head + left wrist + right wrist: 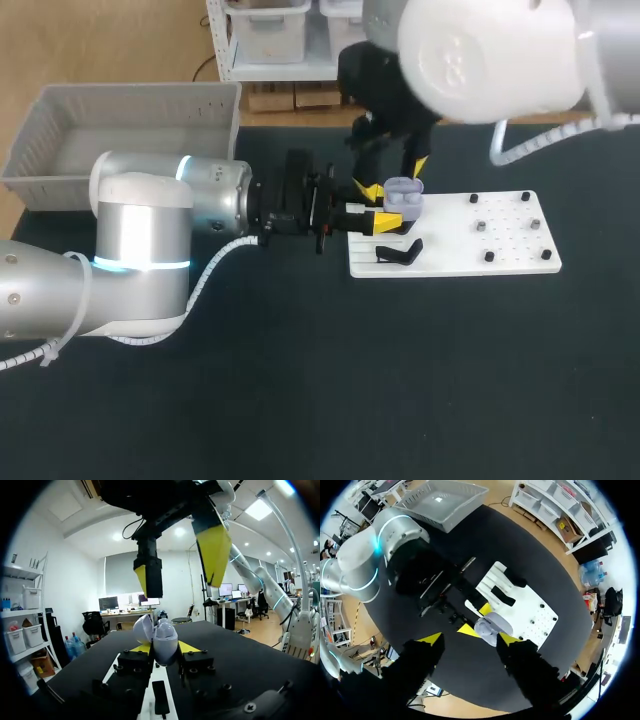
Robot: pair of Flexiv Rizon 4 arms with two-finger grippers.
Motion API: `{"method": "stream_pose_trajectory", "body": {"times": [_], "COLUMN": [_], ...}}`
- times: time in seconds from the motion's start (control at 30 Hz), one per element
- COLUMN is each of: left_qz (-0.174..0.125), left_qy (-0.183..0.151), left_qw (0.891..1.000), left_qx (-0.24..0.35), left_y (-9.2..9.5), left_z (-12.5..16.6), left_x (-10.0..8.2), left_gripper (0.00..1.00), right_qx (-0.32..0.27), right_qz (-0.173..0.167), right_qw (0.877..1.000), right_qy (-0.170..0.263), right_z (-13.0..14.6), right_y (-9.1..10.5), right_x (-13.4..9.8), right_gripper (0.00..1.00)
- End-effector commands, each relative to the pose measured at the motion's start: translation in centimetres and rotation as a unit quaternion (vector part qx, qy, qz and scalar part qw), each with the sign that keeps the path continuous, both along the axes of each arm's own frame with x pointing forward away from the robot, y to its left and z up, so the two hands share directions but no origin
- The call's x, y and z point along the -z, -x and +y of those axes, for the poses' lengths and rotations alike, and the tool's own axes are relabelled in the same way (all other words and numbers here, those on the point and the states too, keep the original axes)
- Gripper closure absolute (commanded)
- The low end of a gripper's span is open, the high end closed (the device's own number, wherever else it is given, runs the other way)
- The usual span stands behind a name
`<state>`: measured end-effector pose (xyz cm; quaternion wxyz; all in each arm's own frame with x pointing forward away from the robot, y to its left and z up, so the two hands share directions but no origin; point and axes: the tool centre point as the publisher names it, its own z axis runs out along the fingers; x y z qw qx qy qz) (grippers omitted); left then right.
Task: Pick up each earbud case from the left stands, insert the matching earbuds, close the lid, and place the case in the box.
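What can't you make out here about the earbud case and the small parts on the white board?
- Inside of the earbud case: its own shell hides it in the left wrist view, and it is too small in the head and right wrist views to tell if earbuds are in.
- Dark bits on the white board: too small in the head view to name.
- Right gripper: mostly covered in the head view by its arm's white housing.

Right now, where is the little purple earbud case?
In the head view the earbud case is mid-table, pinched in the left gripper over the left end of the white board, below the open right gripper.
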<state>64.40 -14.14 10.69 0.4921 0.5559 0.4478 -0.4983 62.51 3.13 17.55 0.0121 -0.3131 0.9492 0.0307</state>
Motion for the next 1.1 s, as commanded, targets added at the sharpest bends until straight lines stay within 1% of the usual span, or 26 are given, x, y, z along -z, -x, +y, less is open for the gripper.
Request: {"method": "stream_pose_trajectory", "body": {"times": [0.03,0.1,0.2,0.23,0.4,0.5,0.57,0.63,0.7,0.8,0.93,1.1], "left_qz": [-0.001,-0.001,-0.001,-0.001,-0.001,-0.001,-0.001,-0.001,-0.001,-0.001,-0.001,-0.001], "left_qy": [0.001,0.001,0.001,0.001,0.001,0.001,0.001,0.001,0.001,0.001,0.001,0.001], "left_qw": [1.000,1.000,1.000,1.000,1.000,1.000,1.000,1.000,1.000,1.000,1.000,1.000], "left_qx": [-0.003,-0.003,-0.003,-0.003,-0.003,-0.003,-0.003,-0.003,-0.003,-0.003,-0.003,-0.003], "left_y": [0.1,0.1,0.1,0.1,0.1,0.1,0.1,0.1,0.1,0.1,0.1,0.1], "left_z": [0.0,0.0,0.0,0.0,0.0,0.0,0.0,0.0,0.0,0.0,0.0,0.0], "left_x": [0.1,0.1,0.1,0.1,0.1,0.1,0.1,0.1,0.1,0.1,0.1,0.1], "left_gripper": [1.00,1.00,1.00,1.00,1.00,1.00,1.00,1.00,1.00,1.00,1.00,1.00], "right_qx": [0.037,0.082,0.142,0.161,0.221,0.248,0.261,0.267,0.268,0.264,0.248,0.228], "right_qz": [-0.025,-0.038,-0.053,-0.055,-0.065,-0.058,-0.056,-0.046,-0.043,-0.028,-0.011,0.002], "right_qw": [0.999,0.996,0.988,0.985,0.973,0.967,0.964,0.962,0.962,0.964,0.969,0.974], "right_qy": [-0.002,0.004,0.003,-0.004,0.008,-0.009,-0.006,-0.011,-0.004,-0.003,-0.001,0.003], "right_z": [-1.6,-2.2,-2.9,-3.2,-3.8,-4.5,-5.0,-5.5,-5.7,-5.8,-5.5,-5.1], "right_y": [0.1,-0.9,-2.4,-2.9,-4.9,-5.9,-6.5,-7.0,-7.3,-7.5,-6.7,-5.3], "right_x": [-1.5,-1.7,-1.7,-1.6,-0.5,0.2,0.8,1.4,1.9,2.7,3.6,3.9], "right_gripper": [0.00,0.00,0.00,0.00,0.00,0.00,0.00,0.00,0.00,0.00,0.00,0.00]}}
